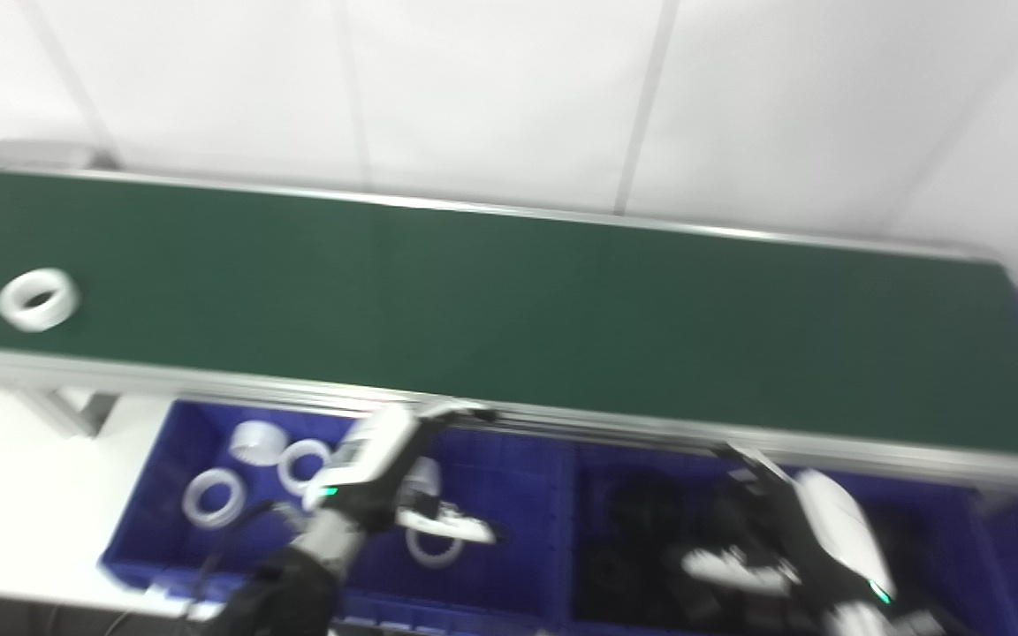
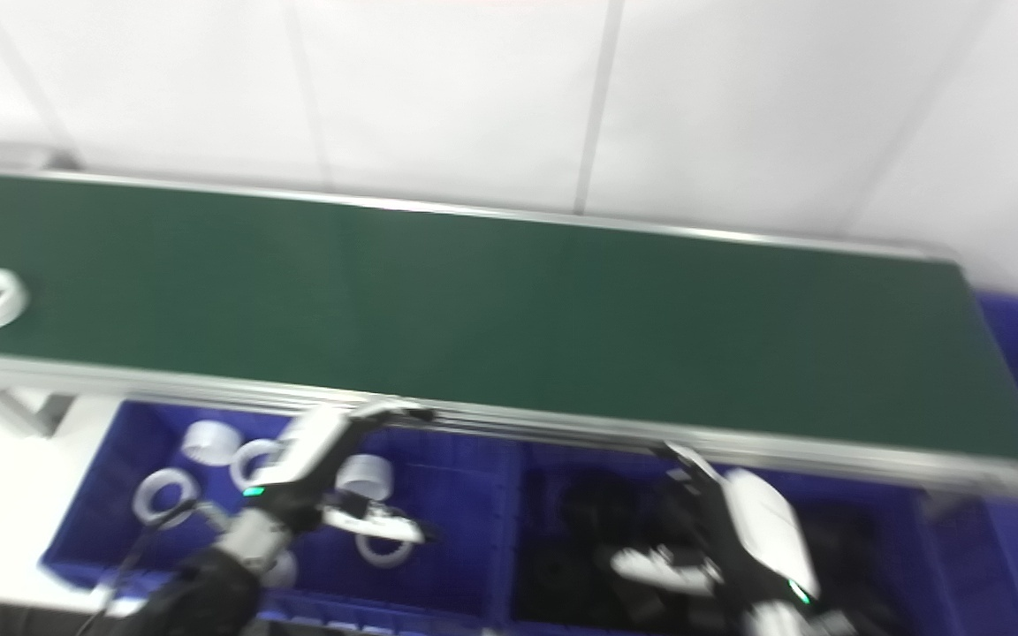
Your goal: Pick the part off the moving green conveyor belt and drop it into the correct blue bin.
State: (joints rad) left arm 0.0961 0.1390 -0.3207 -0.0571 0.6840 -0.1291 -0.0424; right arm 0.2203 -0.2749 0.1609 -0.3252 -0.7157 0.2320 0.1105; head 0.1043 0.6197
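The left hand (image 1: 385, 473) hangs over the left blue bin (image 1: 509, 565) with its fingers spread and nothing in it; the fingertips reach toward the near rail of the belt and the thumb juts out to the side above the white rings already lying in that bin. The right hand (image 1: 792, 530) hovers over the right blue bin (image 1: 986, 548), also spread and empty, above a heap of dark parts (image 1: 641, 521) that blur makes hard to make out.

The part to be picked, a white ring (image 1: 37, 299), lies flat on the green belt (image 1: 509, 300) at its far left end, well apart from both hands and close to the near edge of the belt. It matches the white rings (image 1: 214, 498) in the left bin, so that bin looks like the right one, and the left hand seems the one to take it.

The risks come mostly from timing. The belt moves, so a reach aimed at where the ring lies now would likely close on bare belt. Coming in low from the bin, the fingers could knock the metal rail (image 1: 208, 382) or nudge the ring off the near edge onto the white table (image 1: 23, 495). A ring lying flat gives little to pinch, and a loose hold could let it slip and fall outside the bin, or into the dark parts.
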